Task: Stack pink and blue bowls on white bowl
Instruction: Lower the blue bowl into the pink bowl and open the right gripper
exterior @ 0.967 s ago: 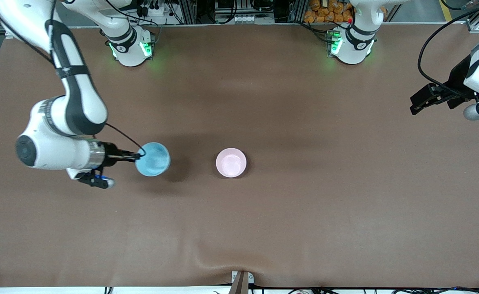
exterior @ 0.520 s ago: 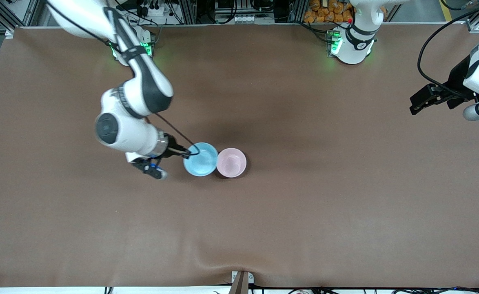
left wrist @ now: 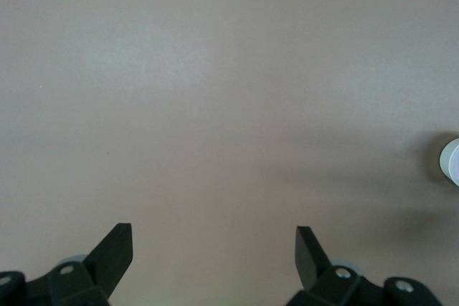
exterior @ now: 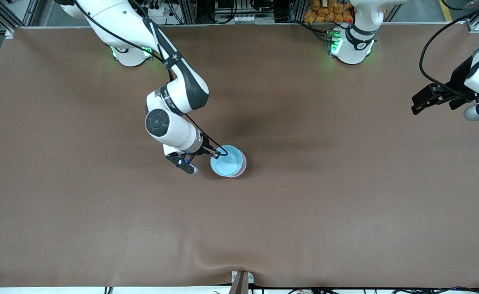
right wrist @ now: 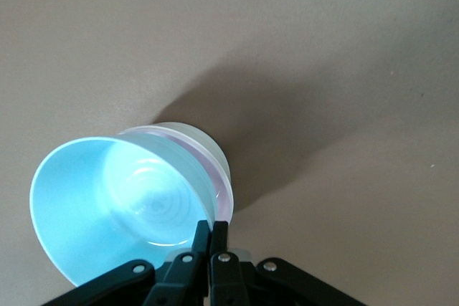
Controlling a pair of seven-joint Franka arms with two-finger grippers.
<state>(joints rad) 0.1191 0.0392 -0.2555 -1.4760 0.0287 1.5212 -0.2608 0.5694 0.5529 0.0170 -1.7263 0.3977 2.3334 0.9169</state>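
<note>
blue bowl (exterior: 227,161) now over pink bowl (exterior: 243,163)

A brown surface (exterior: 304,212) fills the view, its covering smooth except for a raised wrinkle at the edge nearest the front camera. At that wrinkle a small metal bracket (exterior: 241,281) sits on the edge. Along the opposite edge runs a metal frame (exterior: 239,12) with cables, and orange packets (exterior: 327,11) are heaped near the left arm's end of it.

Even overhead light; soft shadows
</note>
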